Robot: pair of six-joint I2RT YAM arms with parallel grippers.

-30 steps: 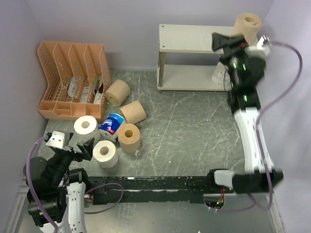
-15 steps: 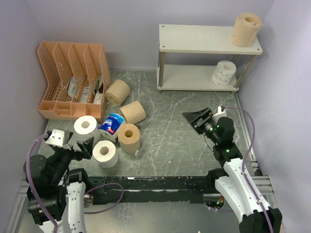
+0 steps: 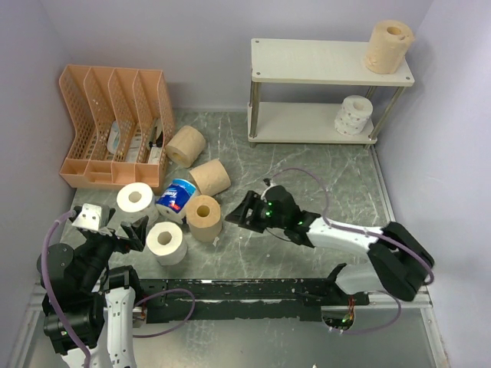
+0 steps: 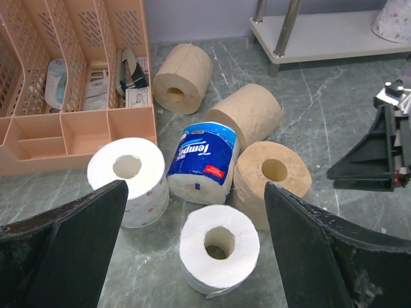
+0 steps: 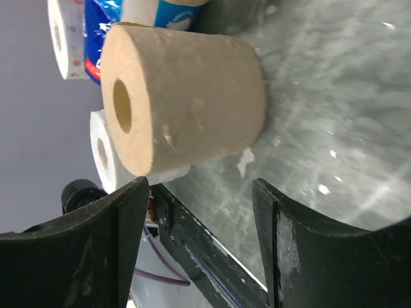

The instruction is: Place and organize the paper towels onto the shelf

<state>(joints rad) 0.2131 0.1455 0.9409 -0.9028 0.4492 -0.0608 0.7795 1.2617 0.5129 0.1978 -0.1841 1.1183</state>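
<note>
**Next roll lined up**

Tan roll stands core-up on table, in the loose cluster, well apart from shelf. R pincer sits low just beside it, jaws apart, empty. L pincer hovers wide open. Step looks like pick approach. Next, I'd say: straddle roll, clamp, lift to shelf.

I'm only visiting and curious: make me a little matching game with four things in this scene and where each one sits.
Things
1. tan paper roll
2. dotted white roll
3. blue-and-white wrapped roll
4. orange file organizer

Places
A. on the table, left of centre
B. right end of the shelf, top board
C. far-left corner of the table
D. right end of the shelf, lower board

Pairs: 1-B, 2-D, 3-A, 4-C
</note>
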